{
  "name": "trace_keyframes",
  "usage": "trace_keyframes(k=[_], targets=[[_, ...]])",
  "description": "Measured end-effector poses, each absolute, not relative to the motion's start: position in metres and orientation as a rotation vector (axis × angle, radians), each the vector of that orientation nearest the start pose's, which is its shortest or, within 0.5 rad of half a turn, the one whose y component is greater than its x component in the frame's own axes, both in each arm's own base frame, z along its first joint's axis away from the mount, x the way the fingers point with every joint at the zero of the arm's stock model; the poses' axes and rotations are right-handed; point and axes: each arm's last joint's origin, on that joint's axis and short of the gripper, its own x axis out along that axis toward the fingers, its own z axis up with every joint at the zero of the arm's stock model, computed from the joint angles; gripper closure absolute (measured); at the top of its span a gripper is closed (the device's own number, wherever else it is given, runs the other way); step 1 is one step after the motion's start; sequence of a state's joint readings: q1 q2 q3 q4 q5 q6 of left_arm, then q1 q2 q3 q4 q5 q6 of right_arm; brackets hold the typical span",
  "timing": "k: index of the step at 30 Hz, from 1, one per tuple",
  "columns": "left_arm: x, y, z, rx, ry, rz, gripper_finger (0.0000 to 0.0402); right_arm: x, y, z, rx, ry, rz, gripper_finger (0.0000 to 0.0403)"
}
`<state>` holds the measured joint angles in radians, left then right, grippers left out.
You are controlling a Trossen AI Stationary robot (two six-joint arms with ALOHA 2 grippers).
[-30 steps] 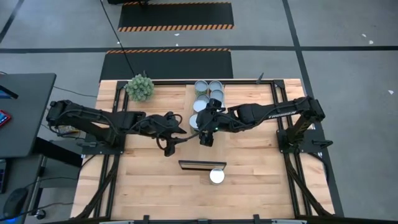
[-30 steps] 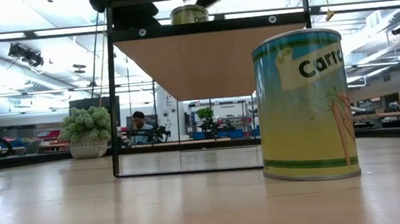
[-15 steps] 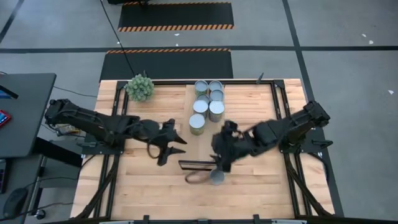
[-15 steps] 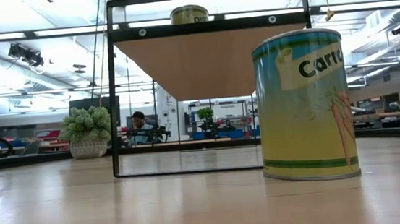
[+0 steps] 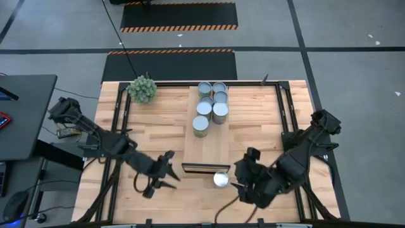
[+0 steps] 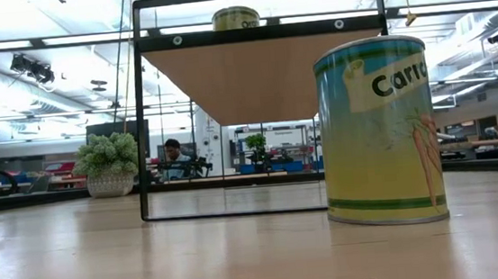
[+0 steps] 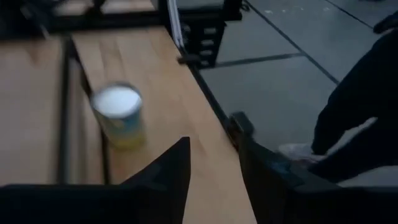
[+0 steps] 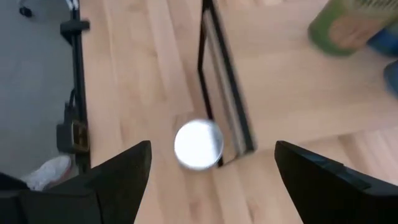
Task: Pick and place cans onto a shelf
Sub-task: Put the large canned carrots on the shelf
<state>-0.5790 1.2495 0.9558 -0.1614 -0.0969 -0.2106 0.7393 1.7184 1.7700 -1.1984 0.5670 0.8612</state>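
Observation:
One can with a bright white top (image 5: 220, 180) stands on its base on the tabletop, just in front of the shelf's dark front edge (image 5: 205, 167). It also shows in the low view (image 6: 376, 128). Several other cans (image 5: 212, 106) stand on the far half of the shelf (image 5: 209, 149). My left gripper (image 5: 171, 170) is open and empty, left of the lone can (image 7: 118, 115). My right gripper (image 5: 239, 175) is open and empty, right of that can (image 8: 198, 144).
A green spiky plant ball (image 5: 142, 88) sits at the table's far left. The shelf stands raised on a black frame (image 6: 139, 122). Bare tabletop lies along the near edge on both sides of the lone can.
Both arms have swung from the shelf's middle toward the table's near edge. My right gripper has left the cans on the shelf and come over beside the lone can on its right. My left gripper has gone toward the near edge on its left. No can has moved.

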Motion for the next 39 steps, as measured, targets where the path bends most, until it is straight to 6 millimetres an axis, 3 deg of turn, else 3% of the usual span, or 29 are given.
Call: trace_keyframes(k=[6, 11, 15, 19, 26, 35, 39], targets=[[0.239, -0.185, 0.274, -0.230, 0.539, -0.395, 0.0260, 0.244, 0.248, 0.315, 0.130, 0.874, -0.161, 0.0055], [0.256, -0.221, 0.250, -0.416, 0.452, -0.373, 0.0260, 0.238, 0.272, 0.270, 0.170, 0.796, -0.028, 0.0055], [0.263, -0.241, 0.229, -0.459, 0.408, -0.287, 0.0260, 0.232, 0.275, 0.231, 0.142, 0.772, 0.039, 0.0055], [0.273, -0.255, 0.210, -0.386, 0.413, -0.196, 0.0260, 0.226, 0.267, 0.200, 0.146, 0.800, 0.042, 0.0055], [0.292, -0.256, 0.174, -0.284, 0.410, 0.000, 0.0251, 0.220, 0.250, 0.171, 0.182, 0.682, -0.115, 0.0054], [0.317, -0.238, 0.137, -0.329, 0.451, 0.099, 0.0146, 0.225, 0.228, 0.148, 0.289, 0.641, -0.168, 0.0008], [0.327, -0.231, 0.132, -0.334, 0.412, 0.110, 0.0125, 0.230, 0.222, 0.145, 0.283, 0.622, -0.174, 0.0008]])
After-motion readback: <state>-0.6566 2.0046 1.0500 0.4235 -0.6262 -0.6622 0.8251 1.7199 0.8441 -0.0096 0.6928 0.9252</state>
